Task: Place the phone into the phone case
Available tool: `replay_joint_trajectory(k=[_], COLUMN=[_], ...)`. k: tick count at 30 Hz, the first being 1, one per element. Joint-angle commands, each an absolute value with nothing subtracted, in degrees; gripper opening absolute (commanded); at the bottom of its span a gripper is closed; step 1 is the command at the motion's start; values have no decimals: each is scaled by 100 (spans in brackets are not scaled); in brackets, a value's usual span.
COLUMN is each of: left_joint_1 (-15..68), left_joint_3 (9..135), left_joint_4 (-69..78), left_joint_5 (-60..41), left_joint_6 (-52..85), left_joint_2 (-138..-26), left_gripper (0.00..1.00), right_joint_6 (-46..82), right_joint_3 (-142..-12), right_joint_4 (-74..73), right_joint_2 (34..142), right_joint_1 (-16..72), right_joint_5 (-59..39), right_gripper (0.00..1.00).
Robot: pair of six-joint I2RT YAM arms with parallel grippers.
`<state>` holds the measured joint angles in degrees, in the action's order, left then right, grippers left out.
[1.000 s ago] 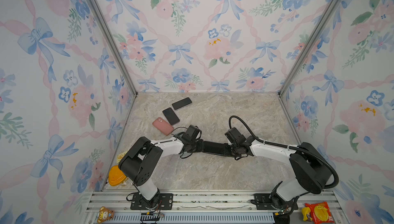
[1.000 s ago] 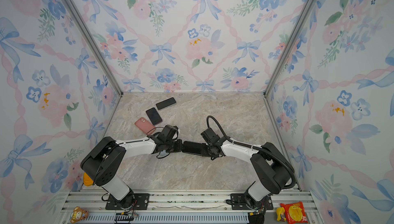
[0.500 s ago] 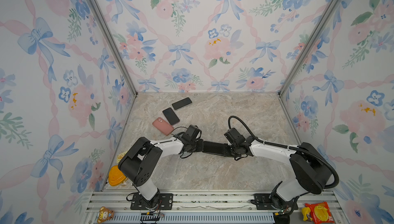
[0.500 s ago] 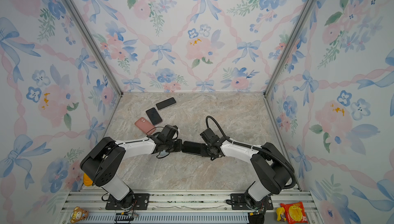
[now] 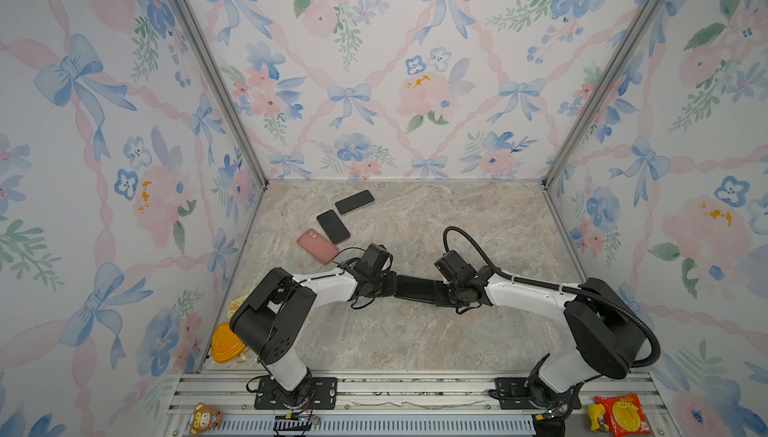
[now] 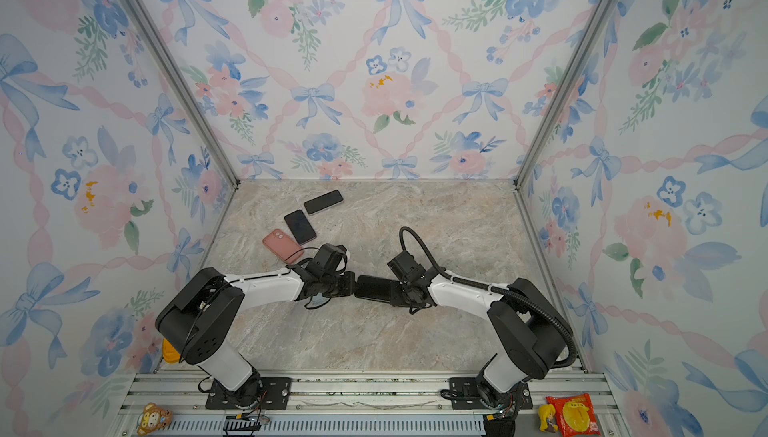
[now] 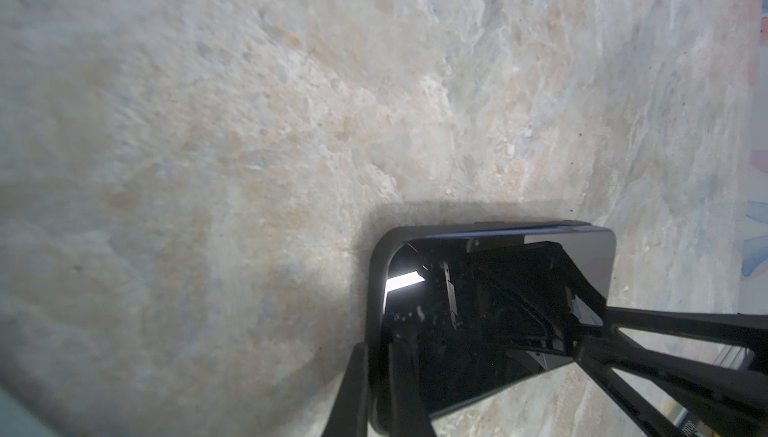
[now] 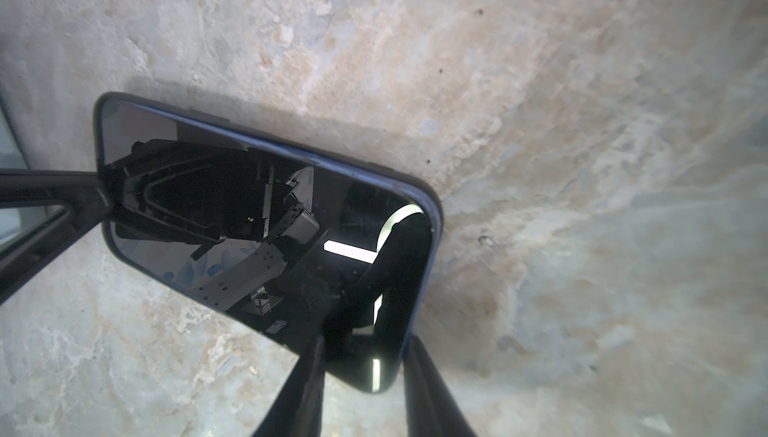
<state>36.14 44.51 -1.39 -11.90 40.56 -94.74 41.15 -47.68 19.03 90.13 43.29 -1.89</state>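
Observation:
A black phone [image 5: 415,289] [image 6: 374,287] is held between both grippers just above the marble floor, at the middle front. A black phone case rim [image 7: 376,281] wraps the phone's end on the left arm's side. My left gripper [image 5: 392,285] [image 7: 376,347] is shut, pinching that thin rim. My right gripper [image 5: 440,291] [image 8: 363,347] is partly open around the phone's [image 8: 249,206] opposite end. Whether the phone sits fully in the case cannot be told.
A pink case [image 5: 318,246] and two dark phones [image 5: 333,227] [image 5: 354,202] lie on the floor behind the left arm. An orange object [image 5: 224,347] sits at the front left corner. Floral walls close in three sides.
The left jaws have tightened a little on the case rim. Both arms and the phone stay in nearly the same place.

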Motion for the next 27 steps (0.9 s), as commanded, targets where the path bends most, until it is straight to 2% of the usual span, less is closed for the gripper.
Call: replay_joint_trajectory(k=[1,9,16,18,23,27], left_joint_1=[3867,3946,3922,3877,3815,3797], left_joint_3=[4366,4412,4395,4368,4327,4263], left_joint_4=[-218,-197,-226,-312,-634,-739], left_joint_5=[-1573,-1538,-1444,-1415,-1242,-1299], left_joint_6=[4012,4028,3932,3890,3779,3838], left_joint_2=[-9604,-9638,-9562,-9481,-9201,-8971], left_gripper=[9,9,11,16,36,44], right_joint_6=[4211,4370,4270,4180,3619,3018], right_joint_3=[-4859,-5061,-5063,-5046,-5100,-5184], right_joint_4=[1490,1243,1584,1775,2433,2793], right_joint_2=[9269,9771,9520,9344,8957,8749], right_joint_1=[4653,5007,4980,4914,4701,4466], right_joint_5=[-710,-872,-637,-534,-108,91], right_gripper=[32,30,30,31,36,40])
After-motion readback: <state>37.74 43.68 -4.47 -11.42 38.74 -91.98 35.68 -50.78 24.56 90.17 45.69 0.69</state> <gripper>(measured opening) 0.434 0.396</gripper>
